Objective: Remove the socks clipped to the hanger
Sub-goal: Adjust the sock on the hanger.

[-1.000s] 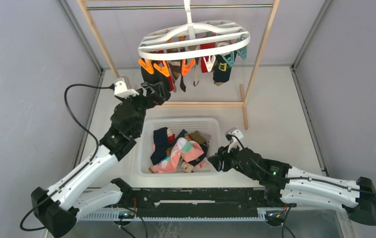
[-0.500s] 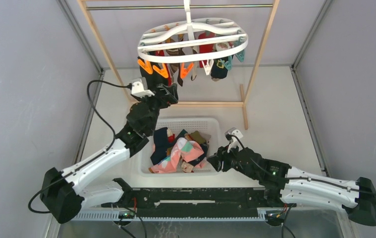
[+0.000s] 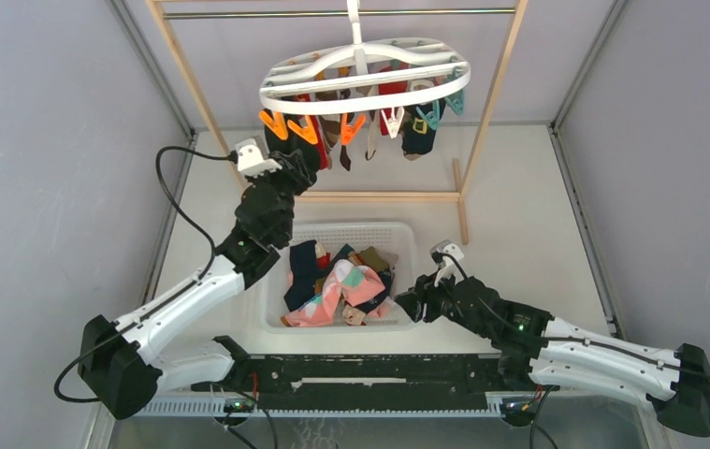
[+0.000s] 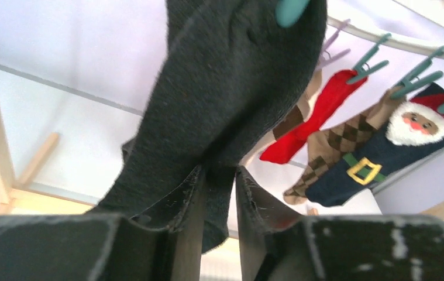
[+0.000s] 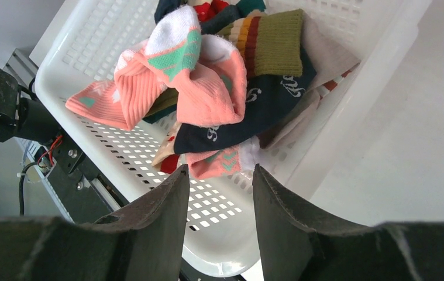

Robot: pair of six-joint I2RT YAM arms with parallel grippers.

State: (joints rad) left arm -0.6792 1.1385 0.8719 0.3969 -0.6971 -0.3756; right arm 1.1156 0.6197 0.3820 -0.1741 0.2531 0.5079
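The white oval hanger [image 3: 365, 79] hangs from the rail with several socks still clipped under it. My left gripper [image 3: 297, 166] reaches up under its left side. In the left wrist view its jaws [image 4: 219, 172] are shut on the lower edge of a black sock [image 4: 225, 88] that a teal clip [image 4: 289, 9] holds. Beside it hang a red sock [image 4: 313, 117], a brown argyle sock [image 4: 330, 146] and a navy Santa sock [image 4: 383, 152]. My right gripper [image 3: 407, 304] is open and empty, low at the basket's near right corner [image 5: 219, 175].
A white mesh basket [image 3: 281, 245] between the arms holds several loose socks [image 5: 202, 88], among them salmon pink, olive and navy ones. The wooden rack frame [image 3: 383, 196] stands behind the basket, its posts on either side of the hanger. Grey walls close in left and right.
My left gripper stayed under the hanger's left side and its jaws went from wide open to shut on the black sock. The hanger swung slightly. The right arm barely moved.
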